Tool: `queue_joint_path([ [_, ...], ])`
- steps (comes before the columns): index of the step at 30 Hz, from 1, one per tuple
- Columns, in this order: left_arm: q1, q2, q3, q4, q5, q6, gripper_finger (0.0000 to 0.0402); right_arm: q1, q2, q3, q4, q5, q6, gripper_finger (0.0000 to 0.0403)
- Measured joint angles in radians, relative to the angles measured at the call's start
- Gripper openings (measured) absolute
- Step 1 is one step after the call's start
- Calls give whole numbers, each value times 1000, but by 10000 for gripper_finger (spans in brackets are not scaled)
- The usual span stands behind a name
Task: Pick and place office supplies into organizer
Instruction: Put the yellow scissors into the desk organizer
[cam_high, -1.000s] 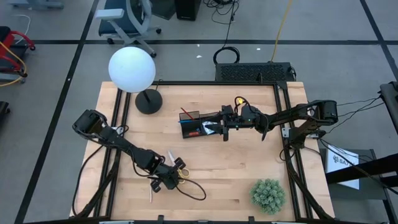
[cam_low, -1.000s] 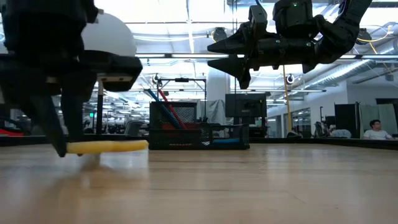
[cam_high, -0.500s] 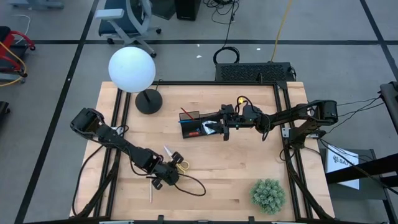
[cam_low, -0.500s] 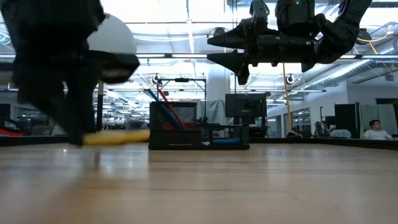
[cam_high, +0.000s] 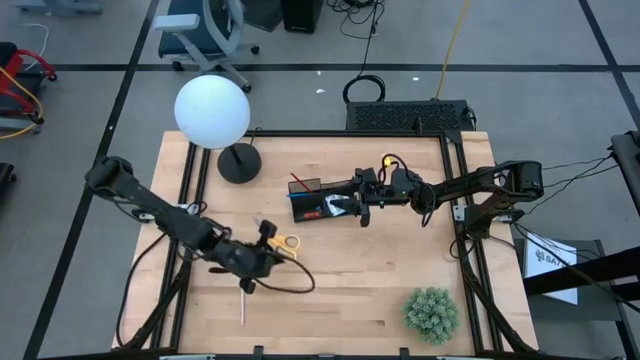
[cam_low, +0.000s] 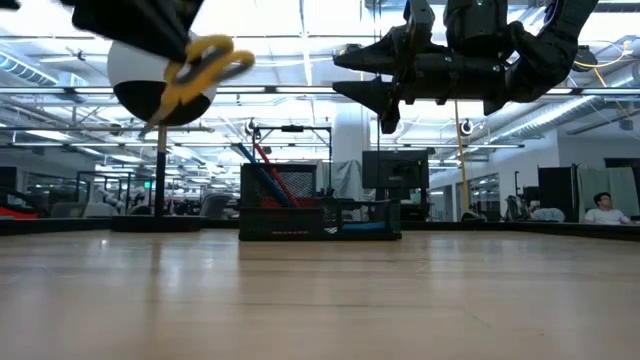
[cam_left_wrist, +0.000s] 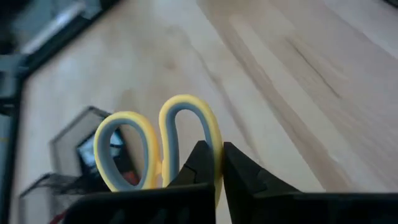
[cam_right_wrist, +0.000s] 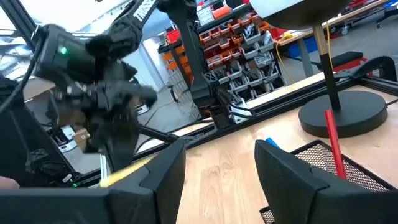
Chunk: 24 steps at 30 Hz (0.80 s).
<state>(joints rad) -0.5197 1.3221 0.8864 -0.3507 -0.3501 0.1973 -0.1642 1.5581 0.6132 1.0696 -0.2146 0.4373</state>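
The yellow-handled scissors (cam_high: 286, 242) hang in the air over the table's near left part, with my left gripper (cam_high: 266, 252) shut on them; in the low view their handle loops (cam_low: 205, 60) show high above the wood. The blades are mostly hidden behind the gripper. The black organizer (cam_high: 318, 200) stands at the table's middle with red and blue pens upright in it (cam_low: 262, 165). My right gripper (cam_high: 361, 207) hovers open just right of the organizer and above it, nothing between its fingers (cam_right_wrist: 168, 171). A pale pencil (cam_high: 241, 308) lies flat near the front edge. My left gripper pinches the outer side of one yellow handle loop (cam_left_wrist: 214, 140) between its two fingers (cam_left_wrist: 200, 160). The fingers come slanting down from the table's left. The scissors are lifted clear of the table, handles tilted; the second loop (cam_left_wrist: 124, 149) stands free beside the fingers.
A lamp with a white globe (cam_high: 212, 112) and round black base (cam_high: 239, 162) stands at the far left. A green spiky plant ball (cam_high: 431, 313) sits at the near right. A black cable (cam_high: 290, 286) loops in the air from my left gripper.
My left gripper has risen from the table and drawn a little toward the far edge, tipping and rolling as it went. The scissors, which lay flat on the wood, have come up with it and now hang clear.
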Motion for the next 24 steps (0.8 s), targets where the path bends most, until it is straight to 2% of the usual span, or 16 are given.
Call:
queue_joint_path([
  [10,9,-168,0,62,-168,30,0,0,0,0,13,0,3,187],
  [21,77,-232,-9,289,-140,148,0,3,0,0,19,-1,23,187],
  [24,119,-239,-50,372,-86,164,0,3,0,0,19,-1,23,187],
])
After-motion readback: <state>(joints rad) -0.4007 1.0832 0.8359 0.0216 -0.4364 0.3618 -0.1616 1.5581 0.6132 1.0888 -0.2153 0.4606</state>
